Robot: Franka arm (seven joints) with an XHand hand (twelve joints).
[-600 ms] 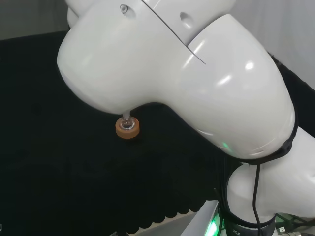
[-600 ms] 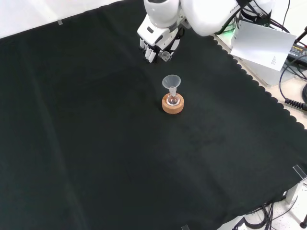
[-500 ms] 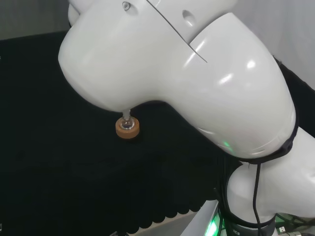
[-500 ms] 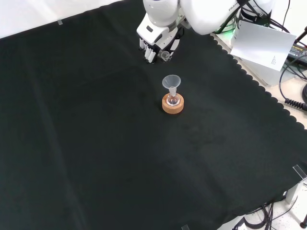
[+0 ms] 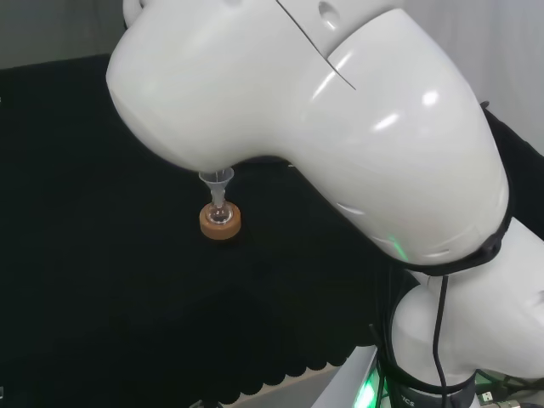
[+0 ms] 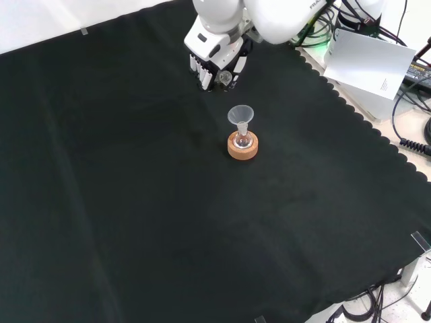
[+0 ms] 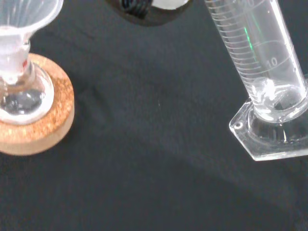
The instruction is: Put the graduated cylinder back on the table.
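Where the front view shows the top centre of the frame, we see the hand [image 6: 214, 62] coming down from the arm's white link [image 6: 269, 13], its fingers curled around a small clear piece that we take to be the graduated cylinder [image 6: 225, 79]; only a glint of glass shows between the fingers there, so most of the vessel is hidden by the hand itself. In the wrist view the graduated cylinder [image 7: 262, 72] is far plainer: a clear tube with printed scale marks, held in the hand, with a clear angular foot at the right of the frame, its upper part cut off by the frame's top edge. We cannot tell from that view whether the foot rests on the black cloth [image 7: 159, 159] or hangs just above it. At the left of the wrist view stands a cork ring [image 7: 43, 120] bearing a small clear flask [image 7: 19, 94], with a clear funnel [image 7: 26, 14] set in its neck; the funnel's rim is cut off by the frame's corner. The same stand sits near the centre of the front view, below the hand and apart from it. In the head view the cork ring [image 5: 219, 221] lies left of centre, and the big white link [image 5: 323, 127] covers the funnel's upper edge.
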